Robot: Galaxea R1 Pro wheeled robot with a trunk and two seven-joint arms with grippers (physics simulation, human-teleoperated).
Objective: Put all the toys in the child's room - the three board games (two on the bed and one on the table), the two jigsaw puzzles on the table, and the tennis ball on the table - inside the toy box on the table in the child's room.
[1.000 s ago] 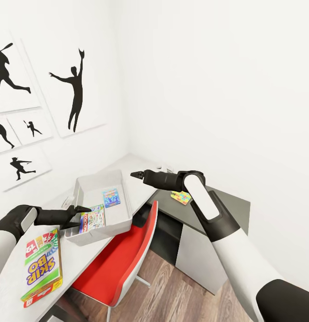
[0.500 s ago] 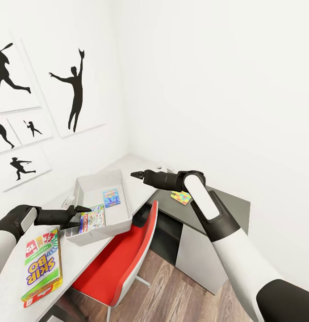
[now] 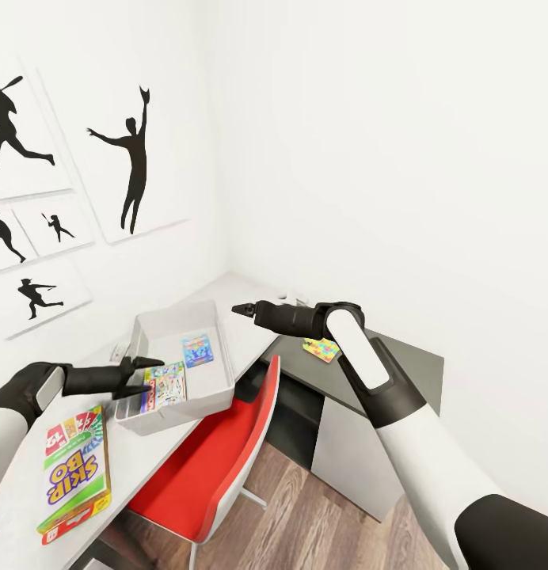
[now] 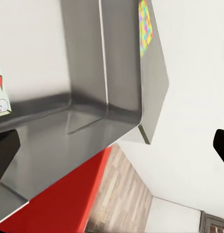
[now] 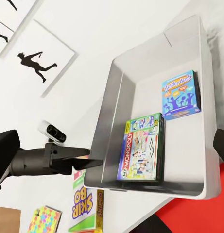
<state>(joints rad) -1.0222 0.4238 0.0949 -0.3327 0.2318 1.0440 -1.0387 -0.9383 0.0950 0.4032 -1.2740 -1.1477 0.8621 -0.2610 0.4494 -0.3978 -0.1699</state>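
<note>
The toy box (image 3: 218, 380) stands on the table (image 3: 139, 459). Inside it lie the Monopoly board game (image 3: 165, 388) and a blue board game (image 3: 197, 349). The Skip-Bo board game (image 3: 76, 467) lies on the table in front of the box. My left gripper (image 3: 151, 375) hovers open and empty at the box's near end, beside the Monopoly box (image 5: 141, 148). Over the box's far right rim my right gripper (image 3: 241, 309) is open and empty. One jigsaw puzzle (image 3: 320, 348) lies on the dark cabinet, another jigsaw puzzle (image 5: 43, 221) beside Skip-Bo (image 5: 85, 208). The tennis ball is out of view.
A red chair (image 3: 218, 459) is tucked under the table below the toy box. The dark grey cabinet (image 3: 385, 372) adjoins the table at the right. A small white device (image 5: 53, 131) sits on the table by the wall. Silhouette pictures (image 3: 131, 150) hang on the wall.
My left gripper's fingers have spread wider apart at the box's near end. The right arm and the boxes have not moved.
</note>
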